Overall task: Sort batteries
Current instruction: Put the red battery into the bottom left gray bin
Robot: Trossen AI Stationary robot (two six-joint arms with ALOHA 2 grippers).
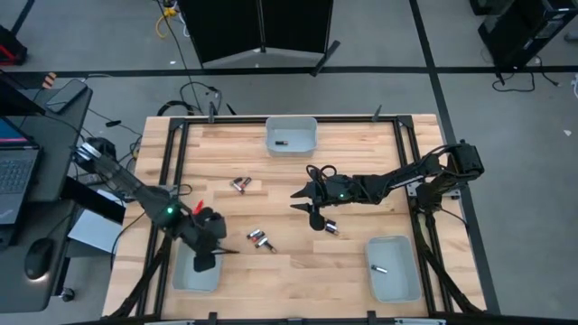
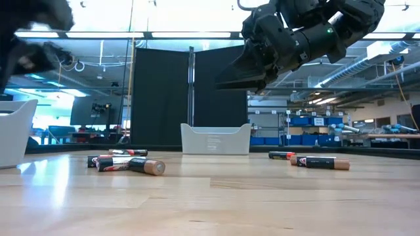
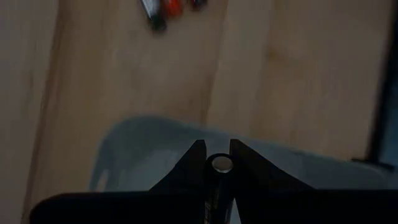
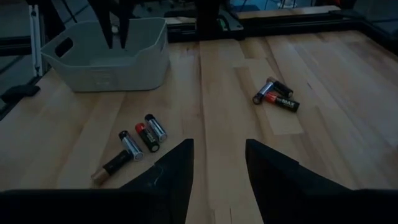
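My left gripper (image 1: 217,250) hangs over the near-left pale tray (image 1: 185,275), pointing steeply down and shut on a battery (image 3: 220,165). My right gripper (image 1: 305,206) is open above the table's middle with nothing between its fingers. Loose batteries lie on their sides on the wood: a pair (image 1: 239,183) left of centre, a cluster (image 1: 260,240) nearer the front, and some (image 1: 330,227) just beside my right gripper. In the right wrist view the cluster (image 4: 135,145) and the pair (image 4: 277,98) lie ahead of the open fingers. My left gripper pinches the battery between its two fingertips (image 3: 193,163). The battery runs roughly along the fingers, its silver end cap (image 3: 221,164) showing at their tips. The fingers come from above, slanting down. The battery is lifted clear over the tray's inside (image 3: 149,146).
A pale tray (image 1: 307,143) at the far middle holds one battery, and another tray (image 1: 405,282) at the near right holds one battery. Black frame rails (image 1: 172,171) run along the table's left and right sides. Bare wood lies between the trays.
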